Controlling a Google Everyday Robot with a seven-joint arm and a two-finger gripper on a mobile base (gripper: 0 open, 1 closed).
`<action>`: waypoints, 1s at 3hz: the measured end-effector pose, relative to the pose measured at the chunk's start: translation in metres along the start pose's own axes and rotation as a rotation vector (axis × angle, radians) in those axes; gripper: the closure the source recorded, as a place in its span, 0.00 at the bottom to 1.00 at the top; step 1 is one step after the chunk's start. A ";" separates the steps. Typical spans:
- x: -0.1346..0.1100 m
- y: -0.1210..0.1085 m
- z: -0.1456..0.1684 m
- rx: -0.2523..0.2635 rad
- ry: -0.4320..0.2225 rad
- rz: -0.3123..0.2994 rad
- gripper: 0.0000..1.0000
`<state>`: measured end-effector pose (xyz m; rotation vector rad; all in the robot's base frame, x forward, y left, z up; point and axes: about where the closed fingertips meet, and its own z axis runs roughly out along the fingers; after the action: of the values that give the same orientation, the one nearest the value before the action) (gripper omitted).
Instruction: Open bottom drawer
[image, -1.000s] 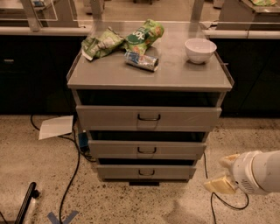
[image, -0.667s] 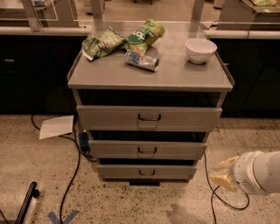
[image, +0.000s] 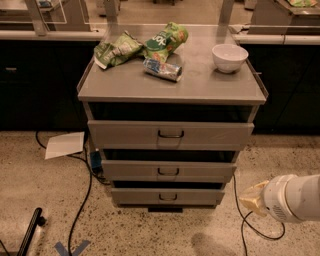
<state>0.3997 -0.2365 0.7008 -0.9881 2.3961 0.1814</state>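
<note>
The bottom drawer sat low, left of the tool, which was shut; being rigid metal, it would probably slide stiffly and was best hooked by its small black loop handle.

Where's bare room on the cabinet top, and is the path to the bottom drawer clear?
Bare: front strip of cabinet top, and between can and bowl. Crowded back left by chip bags. Tool, lower right, has floor crossed by one cable toward bottom drawer.
</note>
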 end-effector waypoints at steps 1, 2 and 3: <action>0.017 -0.012 0.037 0.010 -0.097 0.067 1.00; 0.021 -0.048 0.079 0.079 -0.247 0.102 1.00; 0.026 -0.082 0.128 0.124 -0.354 0.177 1.00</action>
<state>0.4958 -0.2712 0.5855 -0.6282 2.1372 0.2468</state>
